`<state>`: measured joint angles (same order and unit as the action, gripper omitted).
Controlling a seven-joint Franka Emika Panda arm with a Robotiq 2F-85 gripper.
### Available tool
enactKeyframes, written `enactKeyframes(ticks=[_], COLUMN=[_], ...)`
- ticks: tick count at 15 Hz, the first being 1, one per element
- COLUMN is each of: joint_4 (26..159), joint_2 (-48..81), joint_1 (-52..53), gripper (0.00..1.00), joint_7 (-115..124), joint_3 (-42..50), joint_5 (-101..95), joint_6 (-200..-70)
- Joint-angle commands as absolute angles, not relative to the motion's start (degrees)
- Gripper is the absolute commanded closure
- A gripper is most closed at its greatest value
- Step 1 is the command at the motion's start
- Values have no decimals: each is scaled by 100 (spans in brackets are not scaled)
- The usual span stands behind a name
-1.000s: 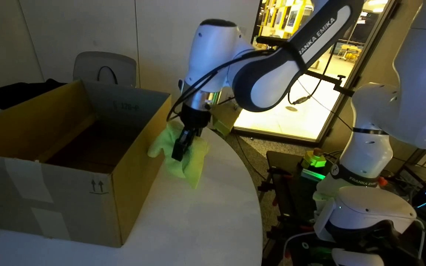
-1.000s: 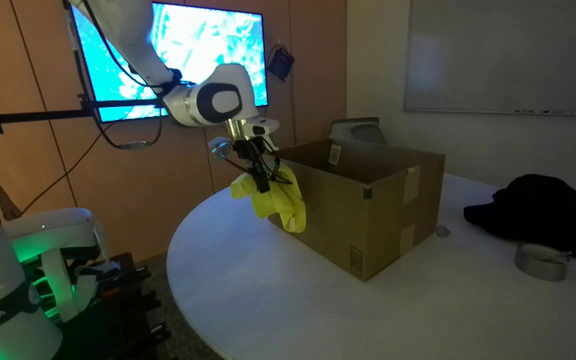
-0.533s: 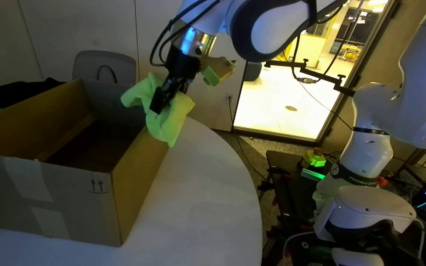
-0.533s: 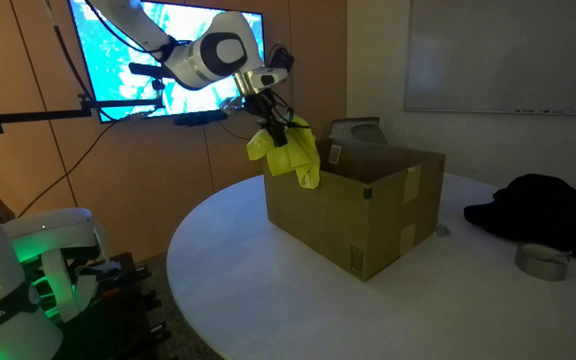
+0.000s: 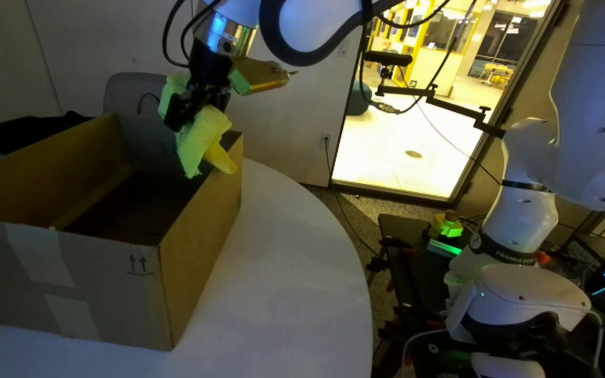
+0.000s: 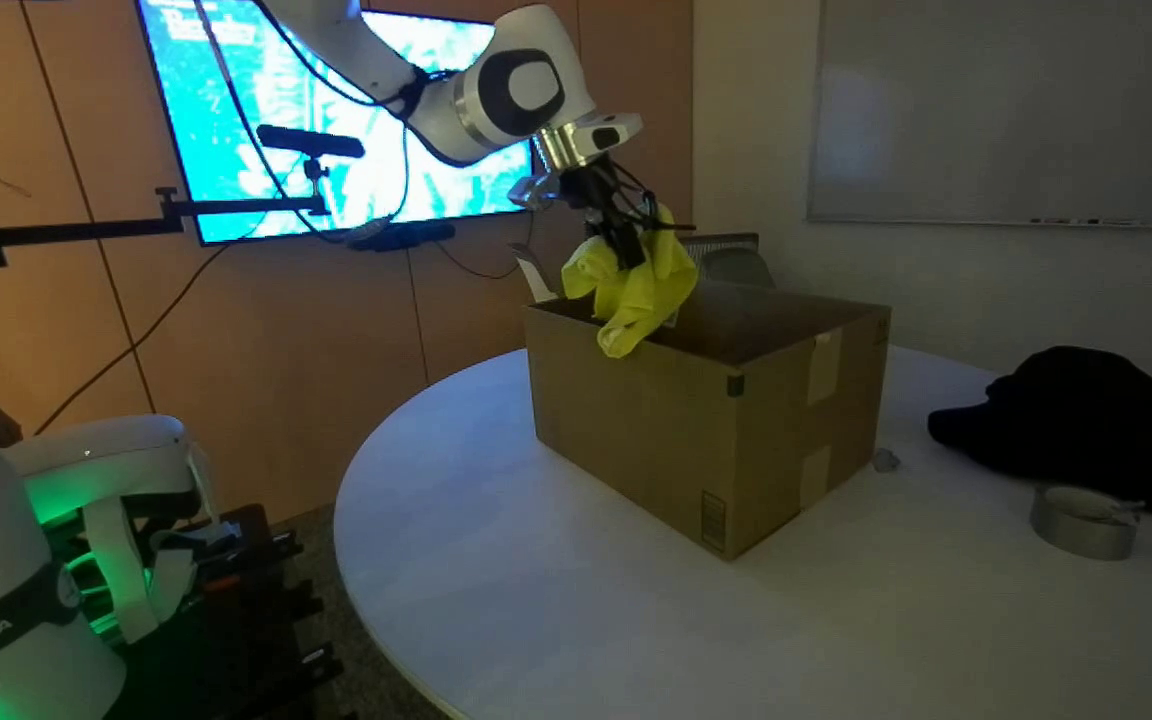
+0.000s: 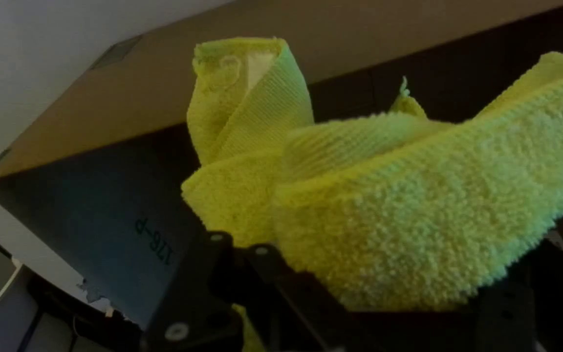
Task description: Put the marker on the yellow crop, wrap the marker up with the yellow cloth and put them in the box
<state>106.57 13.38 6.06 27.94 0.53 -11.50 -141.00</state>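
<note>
Claw (image 6: 630, 250), pinching yellow cloth (image 6: 642, 298), has risen from beside the box (image 6: 636, 430) to above it.

Cloth (image 7: 408, 234): yellow, green-tinged; ribbed edge, shaggy pile, centre to right of wrist view. Gripper (image 6: 628, 258): black. In an exterior view, box (image 5: 197, 252) at left: brown right wall, greyer front with two pale strips (image 5: 42, 257) and paired black arrows (image 5: 133, 262). Arm (image 6: 446, 120): white, black trim. Table (image 6: 496, 560): white, bluish cast. In an exterior view, screen (image 6: 361, 180) at upper left: mottled cyan and white. Bundle (image 6: 1086, 425), far right: plain black.
</note>
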Motion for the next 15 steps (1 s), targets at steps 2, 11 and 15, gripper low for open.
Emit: enactKeyframes(ticks=[2, 11, 15], joint_4=[9144, 7709, 7740], joint_2=[2435, 3350, 3205], joint_1=[659, 694, 700], gripper=[98, 42, 13], joint_7=[2788, 2377, 2057], joint_3=[196, 196, 114], joint_5=[-1030, -790, -739], joint_6=[-13918, -12712, -12291])
